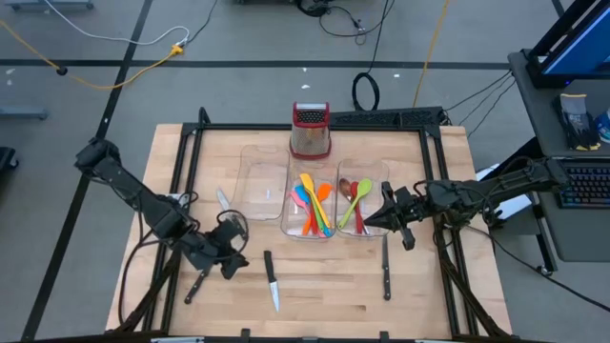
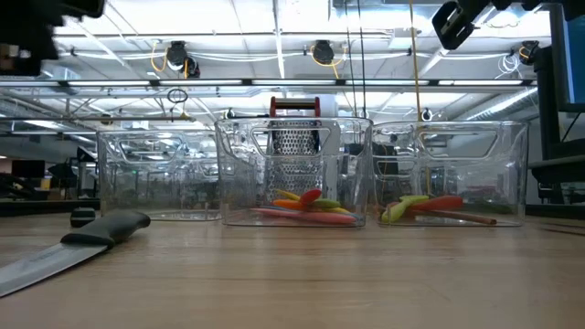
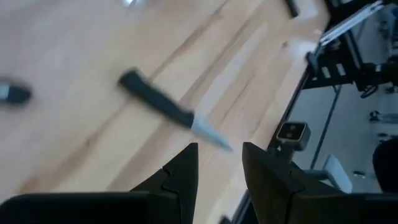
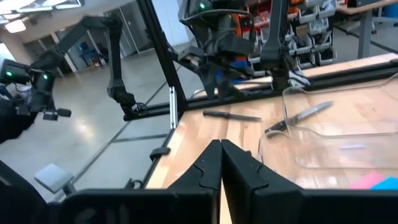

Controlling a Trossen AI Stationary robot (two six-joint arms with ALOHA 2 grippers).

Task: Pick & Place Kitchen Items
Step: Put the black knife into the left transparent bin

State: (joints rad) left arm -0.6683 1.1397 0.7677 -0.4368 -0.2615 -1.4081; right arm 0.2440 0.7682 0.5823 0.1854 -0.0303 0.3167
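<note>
On the wooden table (image 1: 315, 286), seen from above, the left claw (image 1: 227, 250) hangs low with its fingers (image 3: 180, 177) released, a gap between them and nothing held. Just left of it lies a dark-handled knife (image 1: 197, 283); another knife (image 1: 222, 200) lies beyond it, and a third knife (image 1: 271, 280) lies just to its right, apart from it. Further right stand three clear bins: an empty bin (image 1: 259, 164), a middle bin (image 1: 307, 234) holding orange, blue, pink and yellow spoons (image 1: 313, 202), and a right bin (image 1: 345, 168) holding green, red and brown spoons (image 1: 355, 199). A steel grater (image 1: 310, 131) stands behind the middle bin. The right claw (image 1: 374, 223) hovers at the right bin's edge, fingers (image 4: 200, 169) clenched together on nothing. A fourth knife (image 1: 386, 273) lies just below this claw
</note>
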